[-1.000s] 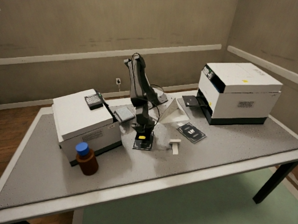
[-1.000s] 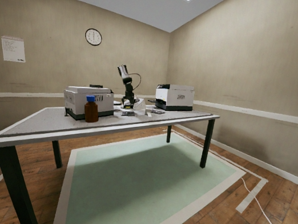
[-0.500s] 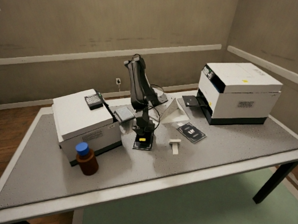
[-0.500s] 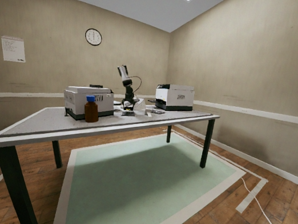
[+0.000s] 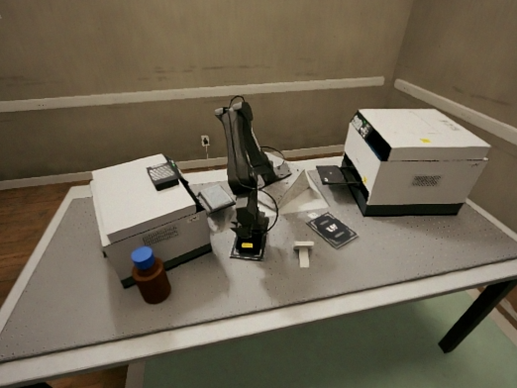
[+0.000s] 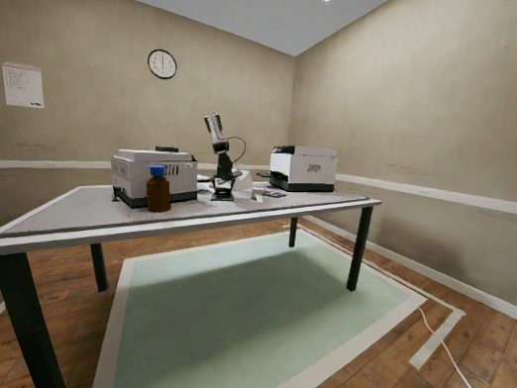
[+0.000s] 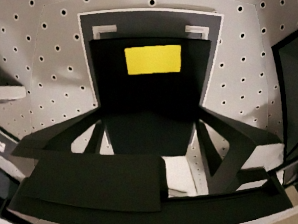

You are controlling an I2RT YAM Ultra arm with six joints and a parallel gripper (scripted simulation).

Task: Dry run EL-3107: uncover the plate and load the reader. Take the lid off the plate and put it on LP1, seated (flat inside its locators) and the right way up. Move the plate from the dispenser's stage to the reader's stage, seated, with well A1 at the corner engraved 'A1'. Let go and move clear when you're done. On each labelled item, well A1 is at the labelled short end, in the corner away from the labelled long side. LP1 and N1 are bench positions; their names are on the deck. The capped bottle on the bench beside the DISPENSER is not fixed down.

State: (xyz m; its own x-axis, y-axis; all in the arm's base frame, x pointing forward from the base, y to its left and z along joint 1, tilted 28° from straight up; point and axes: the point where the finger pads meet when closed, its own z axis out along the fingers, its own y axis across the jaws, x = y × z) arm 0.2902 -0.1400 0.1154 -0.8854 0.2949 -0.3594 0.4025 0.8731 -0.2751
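Observation:
My gripper (image 5: 250, 232) (image 7: 150, 110) is shut on a black lid with a yellow label (image 5: 247, 245) (image 7: 152, 60). The lid is level, low over or on the dark locator tile (image 5: 240, 254) (image 7: 214, 40) in front of the arm; contact is hidden. The tile's two far corner marks show beyond the lid in the wrist view; its name is covered. The pale plate (image 5: 216, 197) sits on the stage beside the dispenser (image 5: 139, 198) (image 6: 149, 173). The reader's dark stage (image 5: 329, 174) sticks out of the reader (image 5: 421, 173) (image 6: 304, 168) and looks bare.
The brown capped bottle (image 5: 153, 284) (image 6: 158, 194) stands upright beside the dispenser. A white T-shaped block (image 5: 303, 252) lies right of the tile. A second dark tile (image 5: 332, 229) lies beyond it, its name too blurred to read. A white wedge (image 5: 304, 194) stands between arm and reader.

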